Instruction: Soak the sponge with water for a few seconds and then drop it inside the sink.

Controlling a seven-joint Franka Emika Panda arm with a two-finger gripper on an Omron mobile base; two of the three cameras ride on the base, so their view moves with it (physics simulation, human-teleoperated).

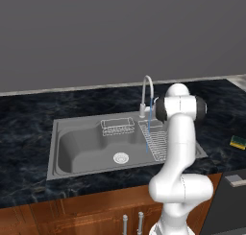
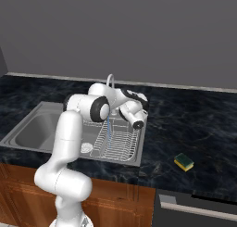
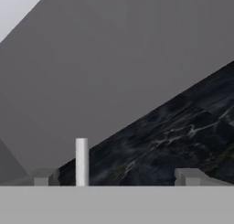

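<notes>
The sponge point(image 1: 238, 142) point(image 2: 183, 162), yellow with a green top, lies flat on the dark counter right of the sink point(image 1: 72, 147) point(image 2: 28, 129). A thin blue stream of water point(image 1: 149, 128) point(image 2: 107, 133) falls from the curved faucet point(image 1: 146, 90) point(image 2: 111, 80) onto the sink's right side. My gripper point(image 2: 139, 123) point(image 3: 116, 177) hovers above the sink's right end near the faucet, well left of the sponge. In the hand view its fingertips point(image 3: 45, 176) stand far apart with nothing between them, pointing toward the wall and counter.
A wire dish rack point(image 1: 156, 140) point(image 2: 115, 145) fills the sink's right part and a small wire basket point(image 1: 117, 126) hangs at its back. A round drain point(image 1: 120, 157) sits in the basin. A thin white post point(image 3: 81, 161) rises ahead of the hand. Dark marble counter point(image 2: 194, 124) stretches right.
</notes>
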